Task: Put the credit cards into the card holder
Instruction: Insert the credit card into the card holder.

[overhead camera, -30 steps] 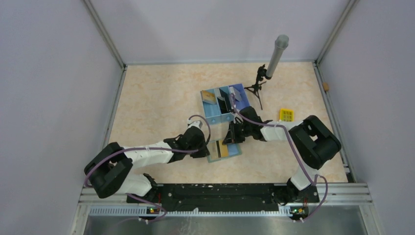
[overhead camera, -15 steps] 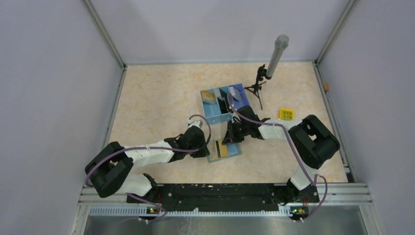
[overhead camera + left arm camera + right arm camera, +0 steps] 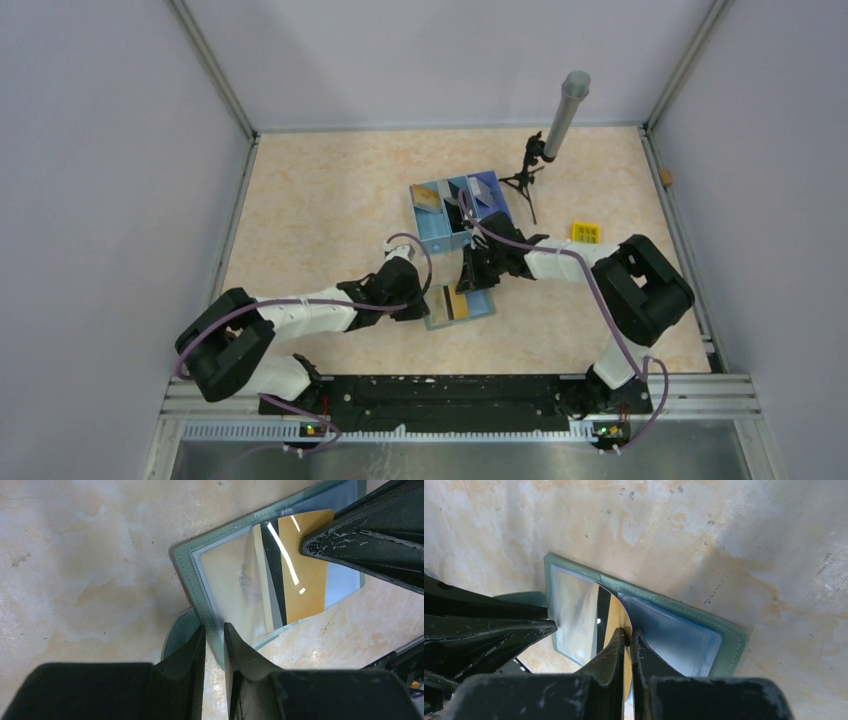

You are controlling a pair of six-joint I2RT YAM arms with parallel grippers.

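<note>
**A:** Low in the middle of the overhead view, what lies on the surface (image 3: 320, 200)?

**B:** That is the card holder (image 3: 482, 309), spread open, with its light blue inside facing up and a grey-green rim all round.

**A:** What is the left tool (image 3: 214, 629) doing?

**B:** It is clamped on the holder's edge. In its own wrist view the green rim runs between its two fingertips at the bottom of the frame.

**A:** And the right tool (image 3: 626, 634)?

**B:** It is closed tight on a credit card (image 3: 610, 610), gold with a black stripe. The fingers pinch the card's near end. Its far end sits under the clear window of the panel at the left of that wrist view, and the card bows a little.

**A:** How close are the two tools?

**B:** Close. Each one's dark fingers show in the other's wrist view, right beside the holder. I cannot tell whether they touch.

**A:** Anything else nearby?

**B:** A blue tray (image 3: 440, 243) stands just above the holder in the overhead view, apart from it.
</note>
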